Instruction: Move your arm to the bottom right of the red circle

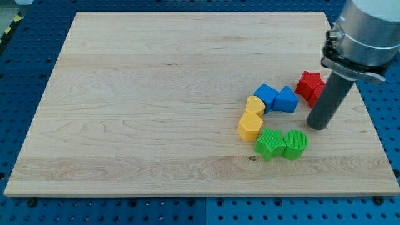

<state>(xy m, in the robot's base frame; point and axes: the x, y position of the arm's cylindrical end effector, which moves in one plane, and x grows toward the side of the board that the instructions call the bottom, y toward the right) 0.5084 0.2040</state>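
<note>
Board: You have a pale wooden board (156, 94) lying on a blue pegboard table (19, 75); all the blocks sit bunched in its right half, toward the view's right.

Nearest blocks: At the view's bottom of the cluster you see a green plastic star-shaped block (269, 143) touching a green ribbed cylinder block (295, 144) on its right.

Yellow pair: Just above them, a yellow hexagonal block (250, 126) touches a smaller yellow rounded block (255, 104), the two forming the left curve of the arc.

Blue pair: Further up, a blue cube-like block (266, 95) touches a blue triangular block (286, 99).

Red blocks: The two red blocks (309, 85) you can see are at the far right of the arc, a star and a rounder one partly hidden by the rod. The rounder one is the red circle the task names.

My tip: The dark rod ends at my tip (317, 126), resting on bare wood just below and slightly right of the red circle, near the blue triangular block and above the green ribbed cylinder, touching none of them as far as you can see.

Fingers: There are none; the arm carries only the rod, so nothing opens or clamps.

Why it sits there: You can judge the tip as placed beside the red circle's bottom-right corner because the task asks for position only, not a push.
</note>
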